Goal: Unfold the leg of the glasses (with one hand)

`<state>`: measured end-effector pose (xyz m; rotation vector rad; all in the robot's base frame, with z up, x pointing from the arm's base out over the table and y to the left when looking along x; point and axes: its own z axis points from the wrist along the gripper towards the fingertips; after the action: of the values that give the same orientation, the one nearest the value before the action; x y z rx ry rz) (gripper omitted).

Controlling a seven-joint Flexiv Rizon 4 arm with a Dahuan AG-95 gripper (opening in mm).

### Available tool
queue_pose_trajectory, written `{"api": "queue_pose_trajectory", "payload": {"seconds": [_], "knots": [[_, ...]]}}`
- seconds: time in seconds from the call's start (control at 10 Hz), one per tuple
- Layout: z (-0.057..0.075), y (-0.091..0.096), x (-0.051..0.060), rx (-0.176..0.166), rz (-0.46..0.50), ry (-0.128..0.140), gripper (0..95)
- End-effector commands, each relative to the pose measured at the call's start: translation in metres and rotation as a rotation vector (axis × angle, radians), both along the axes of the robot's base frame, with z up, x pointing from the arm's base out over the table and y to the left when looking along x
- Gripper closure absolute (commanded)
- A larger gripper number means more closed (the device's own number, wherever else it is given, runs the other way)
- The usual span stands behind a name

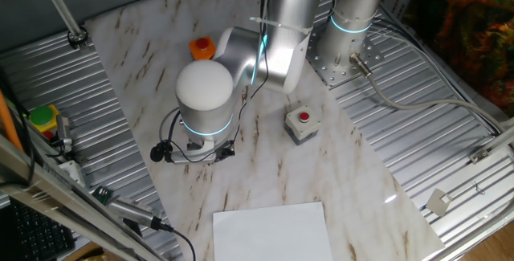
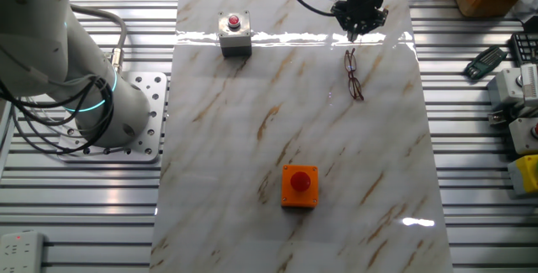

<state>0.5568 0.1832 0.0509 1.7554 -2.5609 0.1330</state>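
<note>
Glasses (image 2: 354,75) lie on the table (image 2: 252,139), apparently folded; our claw (image 2: 356,29) hovers just above, nearly closed and empty. Unfolding remains.

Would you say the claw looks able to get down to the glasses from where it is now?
Probably yes. The claw hangs just above the far end of the glasses, and nothing lies between them; the grey button box and orange box sit well aside.

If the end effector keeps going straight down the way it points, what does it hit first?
Most likely the small dark reddish-brown wire glasses lying on the marble tabletop: the end effector points down just above their far end. Depth is unclear, so it might touch the tabletop beside them.
</note>
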Motion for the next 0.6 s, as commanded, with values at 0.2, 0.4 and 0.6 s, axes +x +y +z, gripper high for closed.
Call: {"api": "queue_pose_trajectory", "payload": {"seconds": [0.2,0.4,0.6], "knots": [[0.0016,-0.0018,0.0043,0.001,0.006,0.013,95.0],[0.0016,-0.0018,0.0043,0.002,0.007,0.027,95.0],[0.0016,-0.0018,0.0043,-0.006,0.005,0.037,95.0]]}}
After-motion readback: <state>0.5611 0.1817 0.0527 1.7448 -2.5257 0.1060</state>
